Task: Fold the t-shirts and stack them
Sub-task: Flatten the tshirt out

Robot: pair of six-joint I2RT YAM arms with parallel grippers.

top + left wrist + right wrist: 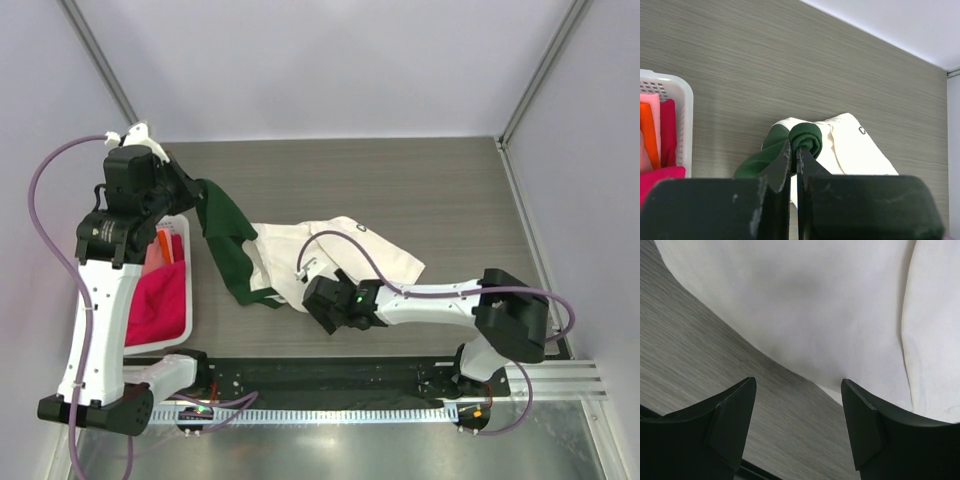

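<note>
Grey wood-grain table [440, 190] between pale walls, viewed from above. Near its middle lies a cream t-shirt [345, 250], rumpled, with a bit of black lettering at the far edge. At that shirt's left side, a dark green part, its upper end raised off the table to the left gripper [196, 188]. From the left wrist: fingers [782, 162] pressed together on a bunched roll of the green cloth, held above the table and the cream cloth. At the left edge, a white lattice basket [188, 290] holding a magenta shirt [160, 305] and salmon-pink cloth [163, 245]. Low at the cream shirt's near edge, the right gripper [318, 300]; from its wrist, fingers spread wide apart, nothing between them, just over bare table and the shirt's hem.
</note>
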